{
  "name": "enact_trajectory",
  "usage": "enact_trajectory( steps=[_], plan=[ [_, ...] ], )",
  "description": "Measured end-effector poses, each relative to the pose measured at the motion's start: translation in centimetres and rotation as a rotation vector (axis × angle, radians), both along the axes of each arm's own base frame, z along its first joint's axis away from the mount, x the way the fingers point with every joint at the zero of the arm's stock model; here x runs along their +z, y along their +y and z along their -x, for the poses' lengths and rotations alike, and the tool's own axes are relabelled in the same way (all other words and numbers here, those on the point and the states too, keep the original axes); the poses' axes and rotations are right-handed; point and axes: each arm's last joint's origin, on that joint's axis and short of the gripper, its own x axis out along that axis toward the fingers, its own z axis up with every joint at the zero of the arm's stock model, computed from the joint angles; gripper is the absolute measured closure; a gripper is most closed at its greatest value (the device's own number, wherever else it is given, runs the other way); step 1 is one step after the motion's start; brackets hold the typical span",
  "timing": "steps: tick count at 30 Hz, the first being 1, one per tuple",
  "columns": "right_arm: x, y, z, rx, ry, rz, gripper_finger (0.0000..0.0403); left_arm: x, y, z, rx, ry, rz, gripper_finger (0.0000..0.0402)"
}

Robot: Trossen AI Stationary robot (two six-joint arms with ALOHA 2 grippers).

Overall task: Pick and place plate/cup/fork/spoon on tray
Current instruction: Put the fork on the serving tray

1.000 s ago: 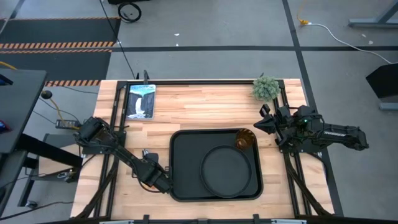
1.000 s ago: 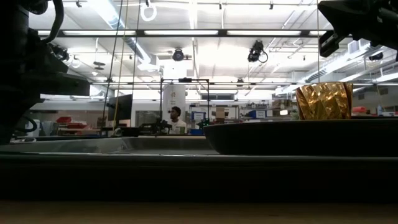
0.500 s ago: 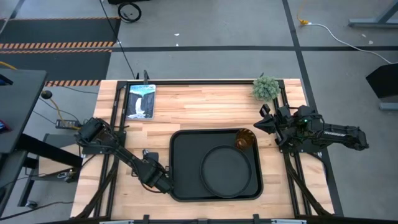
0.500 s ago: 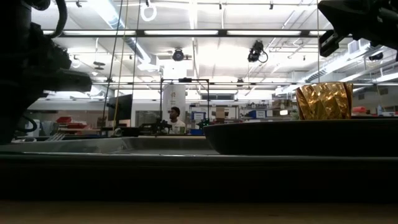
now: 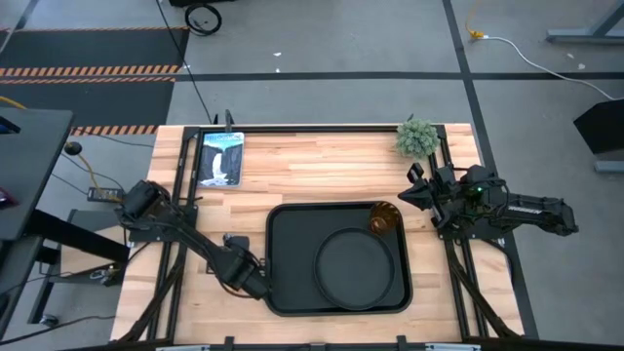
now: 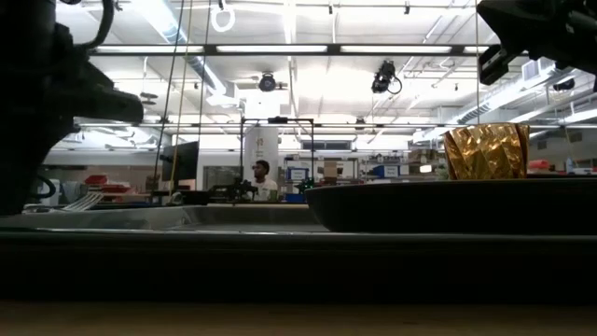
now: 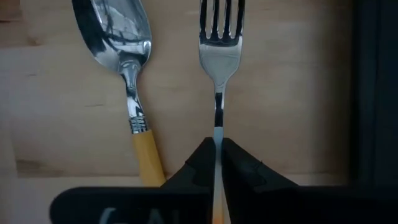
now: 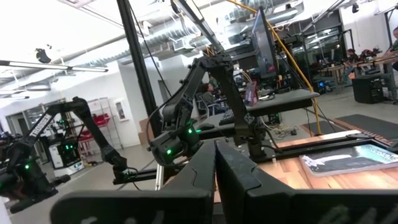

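— Tray first: the large black rectangular tray with rounded corners and a raised edge (image 5: 291,255) sits in the middle of the wooden table (image 5: 312,175). What is on it?

— Two of the four things. The round matte black plate with a raised rim (image 5: 356,268) fills the tray's right half, and the small translucent amber-orange cup (image 5: 382,220) stands upright in the tray's far right corner, just beside the plate's rim.

— And what is left?

— The cutlery. The small fork with silver tines and a slim reddish-orange handle (image 7: 217,68) is raised slightly off the table, and the small spoon with a silver oval bowl and an orange handle (image 7: 127,74) lies on the bare wood, just outside the tray's left edge.

— So roughly halfway, I judge. Which arm is on it?

— The left gripper (image 7: 216,163), low at the tray's near left corner, its fingers clamped on the fork's handle. The right gripper (image 8: 216,163) waits off the tray's right side, fingers together and empty.
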Motion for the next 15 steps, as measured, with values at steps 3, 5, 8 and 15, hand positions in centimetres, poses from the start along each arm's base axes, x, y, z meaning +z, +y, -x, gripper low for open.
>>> enact_trajectory(
  steps=[3,5,8,15],
  plan=[
    [0.0,0.0,0.0,0.000,0.000,0.000,0.0385,0.6,0.2,0.1,-0.003,-0.012,0.006,0.0382],
    [0.0,0.0,0.0,0.000,-0.001,0.000,0.0385,0.8,0.3,0.1,-0.008,-0.024,0.008,0.0380],
    [0.0,0.0,0.0,0.000,0.000,0.000,0.0385,1.5,0.4,0.2,-0.013,-0.066,-0.007,0.0379],
    [0.0,0.0,0.0,-0.001,0.000,0.000,0.0385,2.9,0.6,-0.8,-0.031,-0.282,-0.069,0.0378]
  ],
)
